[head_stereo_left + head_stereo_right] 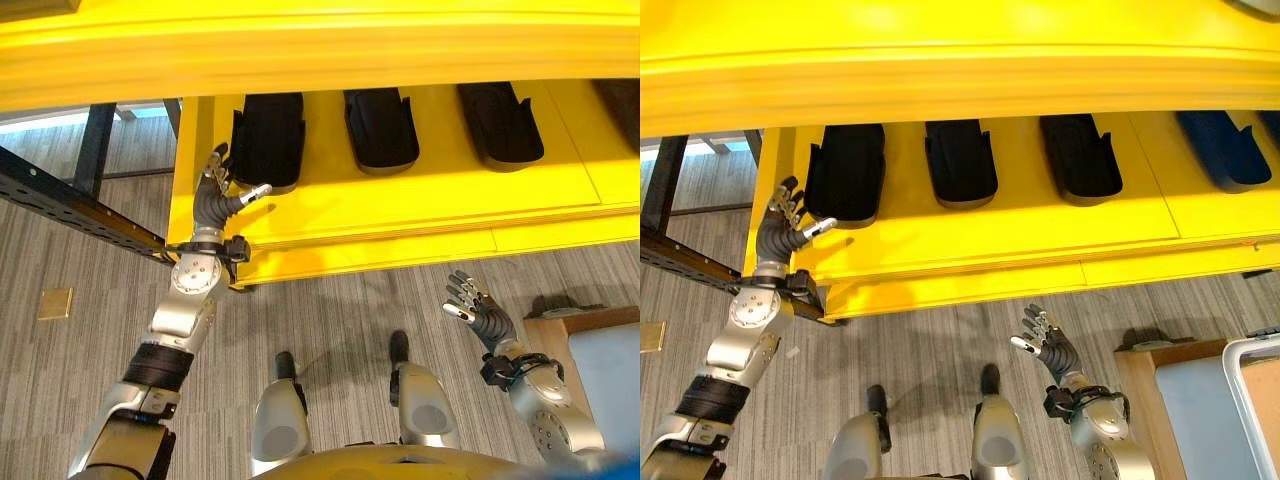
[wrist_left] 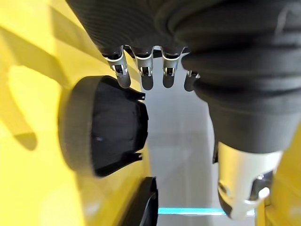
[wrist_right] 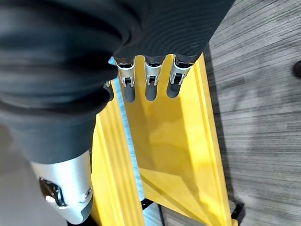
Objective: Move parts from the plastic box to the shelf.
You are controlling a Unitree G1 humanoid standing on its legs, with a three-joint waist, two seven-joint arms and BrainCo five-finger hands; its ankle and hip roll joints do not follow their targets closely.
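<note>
The left hand (image 1: pixel 222 196) is resting with its fingers spread and empty beside a black part (image 1: pixel 267 138) on the shelf (image 1: pixel 420 205), which is looking stiff, light and best gripped by its rim.

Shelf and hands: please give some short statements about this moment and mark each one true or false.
1. Black parts lie on the yellow shelf. True: the left part, the middle part and a third part lie side by side.
2. The left hand is shut on a part. False: its fingers are straight and it holds nothing, beside the left part.
3. The right hand carries a part. False: it is open and empty, over the floor.
4. A blue part lies further right on the shelf. True.
5. The parts are stacked on each other. False: they lie apart in a row.
</note>
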